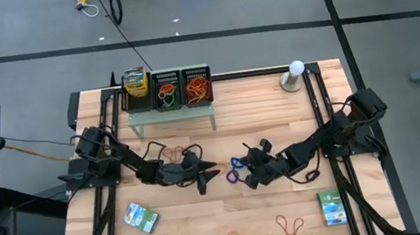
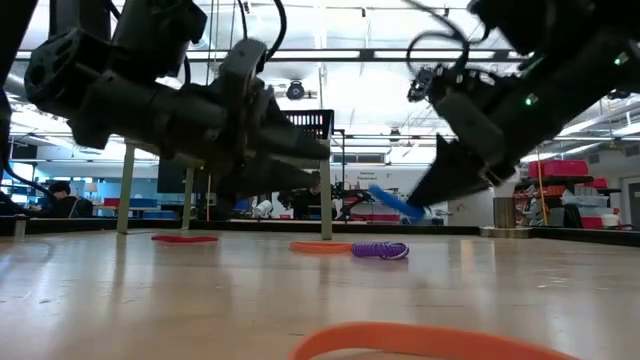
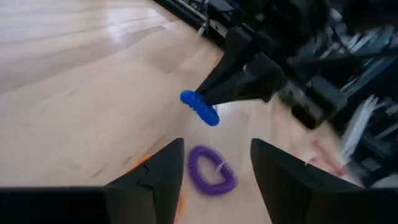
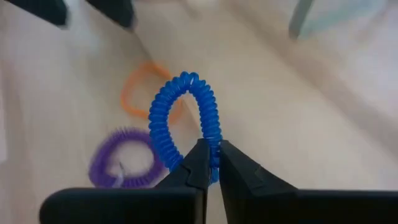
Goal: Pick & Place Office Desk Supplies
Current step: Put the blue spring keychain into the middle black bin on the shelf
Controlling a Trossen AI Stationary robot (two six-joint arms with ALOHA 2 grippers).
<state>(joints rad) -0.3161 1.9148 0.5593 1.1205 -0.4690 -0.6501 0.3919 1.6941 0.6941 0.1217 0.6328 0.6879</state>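
Note:
A blue coiled loop (image 4: 183,115) hangs in the air over the middle of the table, with my right gripper (image 4: 211,163) shut on it; the low view also shows the blue loop (image 2: 395,203) above the wood. A purple coiled loop (image 3: 211,171) lies flat on the table just below, next to an orange rubber band (image 4: 140,93). My left gripper (image 3: 214,168) stands open facing the right one, with the purple loop showing in the gap between its fingers; it is above the table and touches nothing. From above, the left gripper (image 1: 211,169) and the right gripper (image 1: 241,165) nearly meet. My right gripper pinches one spot of the blue loop's coiled strand (image 4: 213,149) between its two fingertips. The fingers slant down from the table's right side. The rest of the loop stands out beyond the tips as an open ring, lifted clear of the table.
A pale-green shelf (image 1: 170,116) at the far edge carries black mesh trays (image 1: 181,88) with bands in them and a yellow box (image 1: 135,85). Packets lie near left (image 1: 140,218) and near right (image 1: 331,207). Loose bands (image 1: 289,224) lie along the near edge.

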